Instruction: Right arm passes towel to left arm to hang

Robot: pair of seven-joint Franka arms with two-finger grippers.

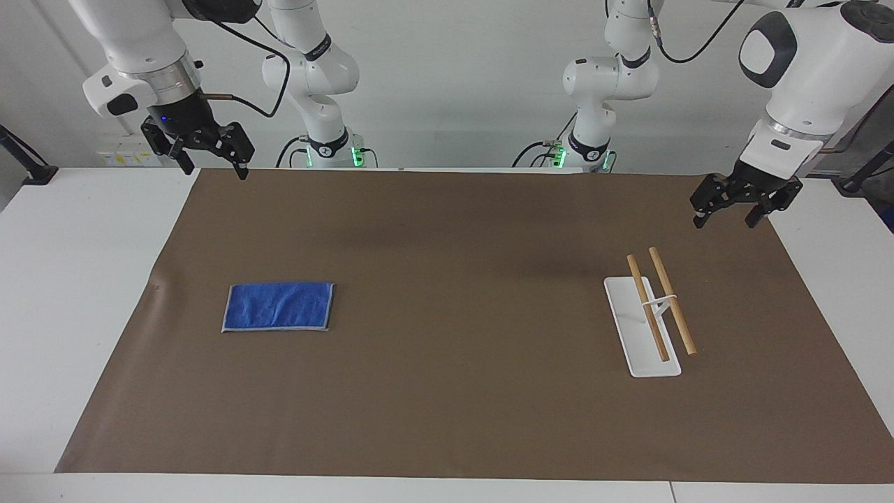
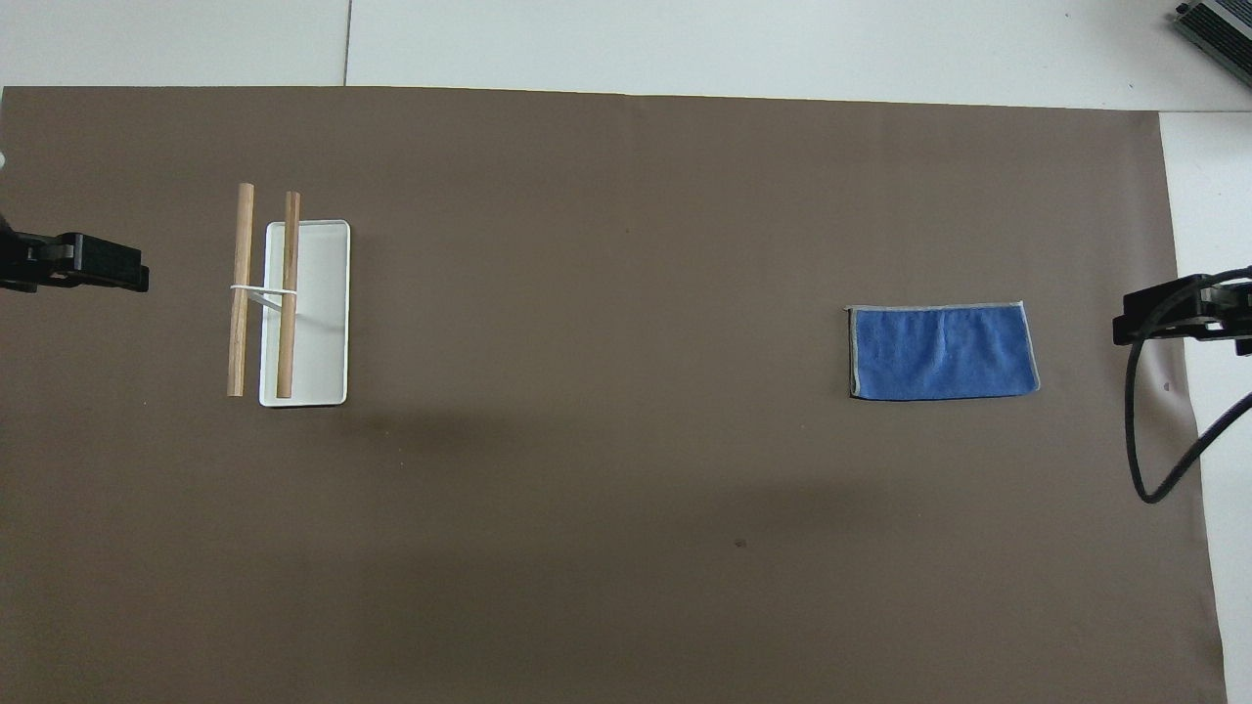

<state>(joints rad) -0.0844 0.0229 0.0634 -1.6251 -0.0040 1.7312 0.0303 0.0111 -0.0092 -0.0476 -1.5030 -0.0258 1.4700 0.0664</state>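
— Both hands hang spread and empty: right hand, left hand.
— Towel lies flat on my counter's brown mat, right arm's end; rack waits by the left.

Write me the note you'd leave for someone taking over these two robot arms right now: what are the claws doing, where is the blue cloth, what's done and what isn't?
Right gripper: open, empty, raised over the brown mat's edge at the right arm's end.
Left gripper: open, empty, raised over the mat at the left arm's end, near the rack.
Towel: lying flat, folded, on the mat toward the right arm's end, untouched.
Rack: white base with two wooden bars, toward the left arm's end, nothing hung on it.
Done: nothing yet.
Left: right arm picks up the towel, passes it to the left arm, which hangs it on a bar.
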